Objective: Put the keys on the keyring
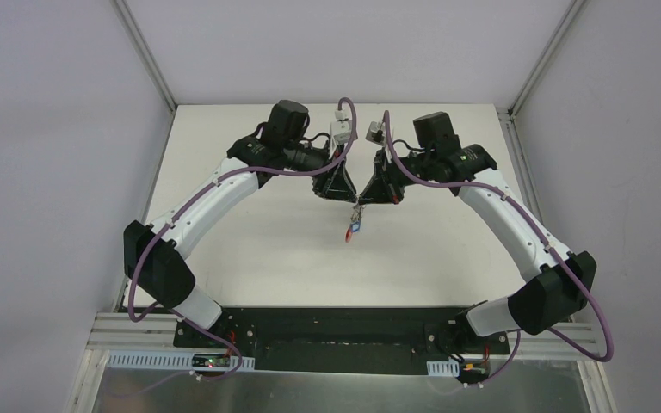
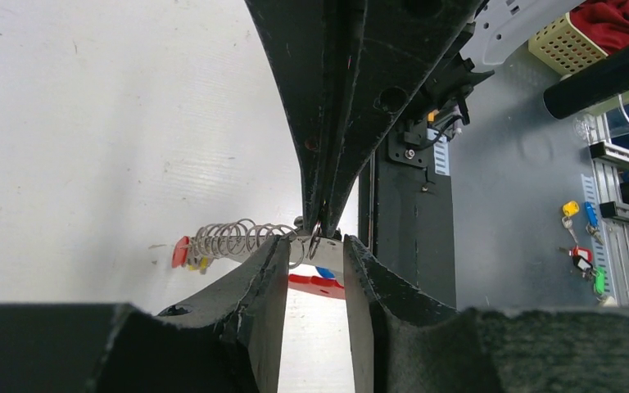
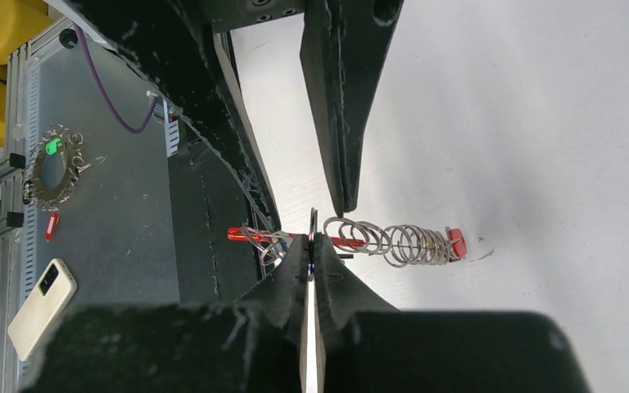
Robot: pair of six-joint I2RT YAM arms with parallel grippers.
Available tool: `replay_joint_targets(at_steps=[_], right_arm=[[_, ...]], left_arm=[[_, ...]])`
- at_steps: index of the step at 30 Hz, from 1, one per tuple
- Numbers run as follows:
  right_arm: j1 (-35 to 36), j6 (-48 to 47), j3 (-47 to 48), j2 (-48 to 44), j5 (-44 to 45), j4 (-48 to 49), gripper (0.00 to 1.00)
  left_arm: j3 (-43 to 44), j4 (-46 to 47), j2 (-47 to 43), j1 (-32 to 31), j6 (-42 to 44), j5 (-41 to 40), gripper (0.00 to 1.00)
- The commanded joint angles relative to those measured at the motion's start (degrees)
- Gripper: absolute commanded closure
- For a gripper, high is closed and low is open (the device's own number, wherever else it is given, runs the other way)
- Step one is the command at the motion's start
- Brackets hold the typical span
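Observation:
Both grippers meet above the middle of the white table. My left gripper [image 1: 342, 196] [image 2: 315, 250] is closing on the grey body of the keyring [image 2: 326, 255], whose red arc [image 2: 319, 285] shows below the fingers. A coil of silver rings [image 2: 233, 240] runs along it to a red key head [image 2: 181, 250] and a yellow one. My right gripper [image 1: 372, 196] [image 3: 312, 241] is shut on the thin silver ring of the keyring, seen edge-on [image 3: 312, 223], with a bit of blue at the pads. The keyring hangs between the grippers in the top view [image 1: 355, 224].
The black mounting plate [image 1: 336, 331] lies at the table's near edge. Off the table on the grey bench lie spare coloured keys [image 2: 581, 246], a ring of keys [image 3: 53, 168], a white phone [image 3: 41, 307] and a yellow basket [image 2: 565, 45].

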Motion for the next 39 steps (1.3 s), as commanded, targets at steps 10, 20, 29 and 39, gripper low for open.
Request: replay_joint_targets(at_steps=[10,20,29,39], right_arm=[[0.41,1.57,-0.52,-0.79,-1.24,3.09,1.00],[-0.04,2.88,-1.32,-1.24,-0.82,4.53,1.00],[-7.20,9.83,-5.43,-4.88,-8.14,11.74,0.71],[-9.98,14.10,-7.02,-5.41,-12.56,17.11,0.64]], left_arm=[[-0.66,2.45,0.75,-1.39,0.68,2.37,0.87],[-0.11,2.72,1.52,-1.48,-0.83,3.56,1.00],[-4.61,19.39,-0.73,1.56,-17.17,5.89,1.00],[-12.98,50.27,-1.43,2.15,-41.68,7.77,1.00]])
